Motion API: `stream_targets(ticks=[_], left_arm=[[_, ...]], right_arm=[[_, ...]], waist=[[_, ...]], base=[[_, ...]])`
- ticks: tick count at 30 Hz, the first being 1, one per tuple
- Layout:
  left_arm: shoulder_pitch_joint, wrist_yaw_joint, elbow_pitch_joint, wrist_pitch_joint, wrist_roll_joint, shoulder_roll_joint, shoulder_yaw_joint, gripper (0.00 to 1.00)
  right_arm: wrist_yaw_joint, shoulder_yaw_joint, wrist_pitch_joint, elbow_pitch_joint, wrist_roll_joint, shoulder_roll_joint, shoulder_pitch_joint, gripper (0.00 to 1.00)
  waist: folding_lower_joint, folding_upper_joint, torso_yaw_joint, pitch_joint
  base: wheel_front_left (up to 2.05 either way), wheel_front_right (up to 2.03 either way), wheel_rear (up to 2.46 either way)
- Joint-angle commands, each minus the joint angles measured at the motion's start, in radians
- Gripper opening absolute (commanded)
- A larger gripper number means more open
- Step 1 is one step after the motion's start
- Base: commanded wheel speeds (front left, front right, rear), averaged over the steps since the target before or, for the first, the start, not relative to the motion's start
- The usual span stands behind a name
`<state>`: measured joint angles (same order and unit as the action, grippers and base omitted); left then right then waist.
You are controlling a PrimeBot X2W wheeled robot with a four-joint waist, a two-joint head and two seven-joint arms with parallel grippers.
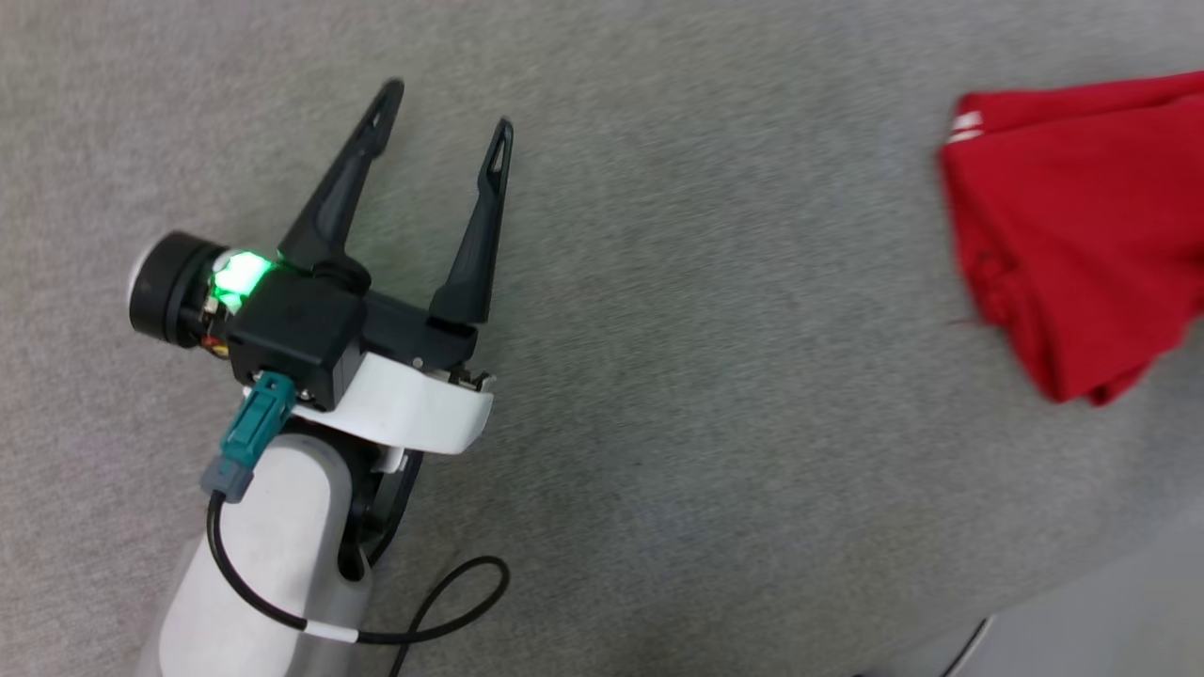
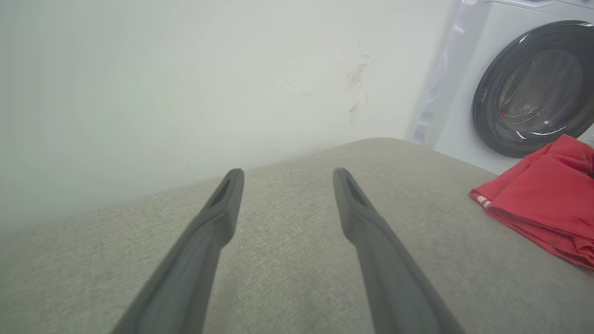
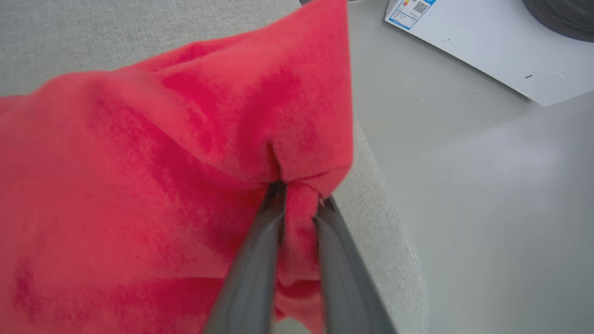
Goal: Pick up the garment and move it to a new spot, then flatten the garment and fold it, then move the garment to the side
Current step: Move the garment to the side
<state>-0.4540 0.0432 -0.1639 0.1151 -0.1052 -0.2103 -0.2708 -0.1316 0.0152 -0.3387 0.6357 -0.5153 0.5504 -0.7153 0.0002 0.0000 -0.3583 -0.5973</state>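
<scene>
Where the grey surface is spread wide, the garment is seen bunched near its right edge, well apart from the left gripper, whose fingers are held apart, empty; a red fold is clamped by the right gripper.

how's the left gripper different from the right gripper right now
The left gripper is open; the right gripper is shut on a fold of the garment. The left gripper is empty, over the bare grey surface, apart from the garment; the right gripper holds cloth near that surface's edge. Both have two long dark fingers.
</scene>
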Motion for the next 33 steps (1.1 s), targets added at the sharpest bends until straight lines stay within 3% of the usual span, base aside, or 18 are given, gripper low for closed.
stream_targets(ticks=[1,5,8,9,10,11,18,21,27,33], left_arm=[[-0.014,-0.003,-0.007,-0.001,0.005,-0.001,0.0,1.0],[-0.046,-0.004,-0.024,-0.003,0.016,-0.006,-0.005,1.0],[-0.058,-0.005,-0.03,-0.006,0.019,-0.011,-0.006,1.0],[-0.062,-0.004,-0.032,-0.007,0.02,-0.013,-0.005,1.0],[-0.064,-0.004,-0.031,-0.006,0.019,-0.015,-0.006,1.0],[-0.063,-0.004,-0.03,-0.004,0.018,-0.014,-0.007,1.0],[-0.04,-0.009,-0.004,0.015,0.002,-0.005,-0.017,1.0],[-0.018,-0.017,0.019,0.036,-0.011,0.004,-0.017,1.0],[0.046,-0.042,0.076,0.083,-0.042,0.023,-0.004,1.0],[0.143,-0.068,0.14,0.111,-0.091,0.045,0.018,1.0]], right_arm=[[0.002,0.008,0.005,0.016,0.011,0.014,-0.017,0.0],[0.002,0.05,0.028,0.094,0.034,0.041,-0.069,0.0],[0.002,0.064,0.036,0.151,0.044,0.024,-0.096,0.0],[0.002,0.069,0.05,0.168,0.058,0.025,-0.105,0.19],[0.002,0.075,0.068,0.182,0.071,0.022,-0.113,0.47],[0.002,0.085,0.082,0.203,0.077,0.013,-0.12,1.0],[0.002,0.191,0.271,0.334,0.221,0.037,-0.162,1.0],[0.001,0.245,0.348,0.368,0.248,0.007,-0.164,1.0],[0.001,0.292,0.498,0.353,0.292,-0.038,-0.083,1.0],[0.002,0.294,0.563,0.281,0.3,-0.103,0.055,1.0]], waist=[[-0.0002,0.0,0.035,-0.038],[-0.0002,0.0,0.056,-0.076],[-0.0002,0.0,0.064,-0.096],[-0.0002,0.0,0.067,-0.101],[-0.0002,0.0,0.069,-0.104],[-0.0002,0.0,0.071,-0.104],[-0.0002,0.0,0.089,-0.075],[-0.0002,0.0,0.102,-0.035],[-0.0002,0.0,0.128,0.077],[-0.0002,0.0,0.156,0.209]], base=[[0.0,0.0,0.0],[0.0,0.0,0.0],[0.0,0.0,0.0],[0.0,0.0,0.0],[0.0,0.0,0.0],[0.0,0.0,0.0],[0.0,0.0,0.0],[0.0,0.0,0.0],[0.0,0.0,0.0],[0.0,0.0,0.0]])
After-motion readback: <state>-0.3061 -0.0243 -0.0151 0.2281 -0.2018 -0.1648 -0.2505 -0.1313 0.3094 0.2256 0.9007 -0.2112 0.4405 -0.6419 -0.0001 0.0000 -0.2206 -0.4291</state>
